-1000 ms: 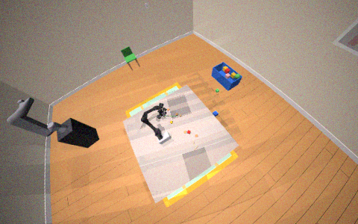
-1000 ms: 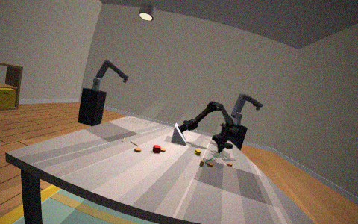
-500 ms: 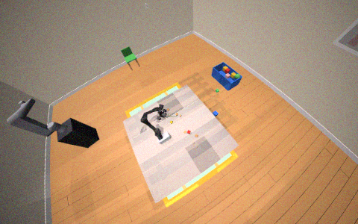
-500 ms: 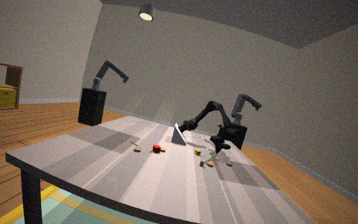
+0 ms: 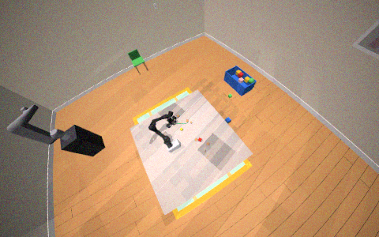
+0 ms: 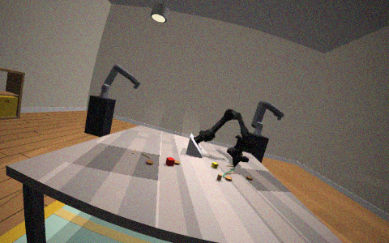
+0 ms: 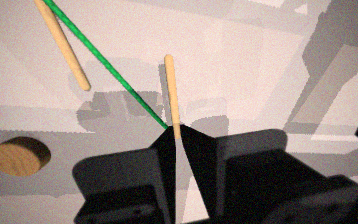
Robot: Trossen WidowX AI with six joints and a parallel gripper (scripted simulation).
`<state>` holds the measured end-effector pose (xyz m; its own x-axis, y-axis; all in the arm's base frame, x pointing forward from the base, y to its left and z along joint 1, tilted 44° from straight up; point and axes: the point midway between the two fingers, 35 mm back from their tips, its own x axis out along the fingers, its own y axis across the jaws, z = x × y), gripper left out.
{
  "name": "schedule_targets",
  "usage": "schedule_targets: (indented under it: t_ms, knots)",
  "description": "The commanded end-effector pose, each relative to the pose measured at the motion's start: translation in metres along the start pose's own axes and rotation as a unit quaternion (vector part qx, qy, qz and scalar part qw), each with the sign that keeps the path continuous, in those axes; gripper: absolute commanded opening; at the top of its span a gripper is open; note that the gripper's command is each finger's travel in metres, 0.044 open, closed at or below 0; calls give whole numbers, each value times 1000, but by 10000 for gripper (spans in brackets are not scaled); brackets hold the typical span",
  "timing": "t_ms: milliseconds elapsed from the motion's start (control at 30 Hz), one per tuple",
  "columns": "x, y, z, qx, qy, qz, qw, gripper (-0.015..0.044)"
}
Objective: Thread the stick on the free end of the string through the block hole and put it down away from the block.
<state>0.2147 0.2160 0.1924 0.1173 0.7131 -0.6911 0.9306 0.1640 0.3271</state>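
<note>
My gripper is shut on the thin wooden stick, which points forward out of the fingertips above the table. The green string runs from the stick's held end up and to the left in the wrist view. A small brown wooden block stands on the table in front of the gripper in the exterior view, with a round wooden disc beside it. A round wooden disc lies at the left below the gripper in the wrist view.
A loose stick lies beside the string. A yellow piece, a red cube, more wooden discs and another loose stick lie on the table. The table edge is near the gripper's far side.
</note>
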Motion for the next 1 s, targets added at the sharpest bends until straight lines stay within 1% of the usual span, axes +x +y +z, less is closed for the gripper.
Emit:
schedule_targets:
  t_ms: [0, 967]
  knots:
    - [1, -1, 6, -1, 0, -2, 1000, 0]
    - [2, 0, 45, -1, -4, -5, 1000, 0]
